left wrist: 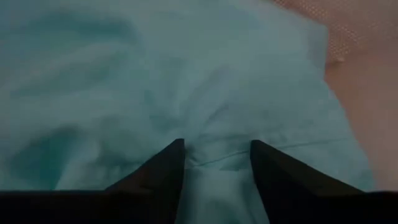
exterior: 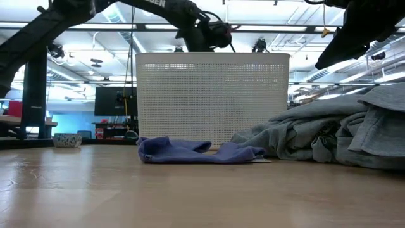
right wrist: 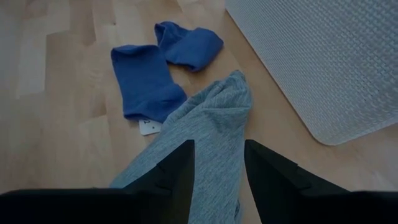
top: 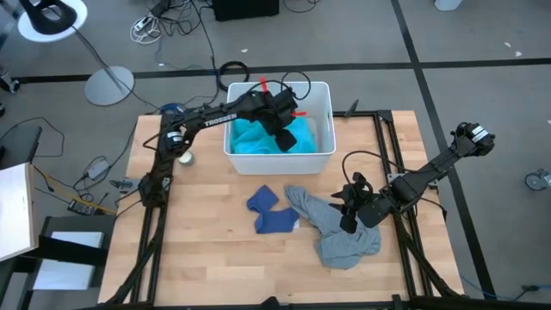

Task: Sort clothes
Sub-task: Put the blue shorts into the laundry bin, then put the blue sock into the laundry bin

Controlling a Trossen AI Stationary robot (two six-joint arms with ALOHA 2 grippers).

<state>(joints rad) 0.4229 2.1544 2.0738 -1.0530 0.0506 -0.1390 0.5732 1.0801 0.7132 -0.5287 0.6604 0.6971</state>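
The large turquoise shirt (top: 254, 138) lies bunched inside the white bin (top: 323, 95). My left gripper (top: 286, 136) is down in the bin, part open over the shirt (left wrist: 155, 93). The grey top (top: 340, 237) lies crumpled on the table in front of the bin. My right gripper (top: 348, 220) is at its far part, part open above it (right wrist: 211, 118). The blue piece (top: 269, 211) lies flat on the table left of the grey top, and shows in the right wrist view (right wrist: 146, 81). My left gripper has its two fingers apart over the turquoise shirt (left wrist: 214, 158), coming from above and pointing down into the bin. Creases run across the shirt. The shirt lies spread below in the bin. My right gripper has its two fingers apart above the grey top (right wrist: 217, 149), slanting down from the table's right side. The cloth runs on past the fingertips, and its end (right wrist: 233, 87) lies on the table near the blue piece.
The bin's mesh wall (exterior: 212, 95) stands behind the blue piece (exterior: 190, 151) and the grey heap (exterior: 329, 133). A small bowl (top: 185, 158) sits left of the bin. A small white tag (right wrist: 148, 127) lies beside the blue piece. There is bare wood along the near edge.
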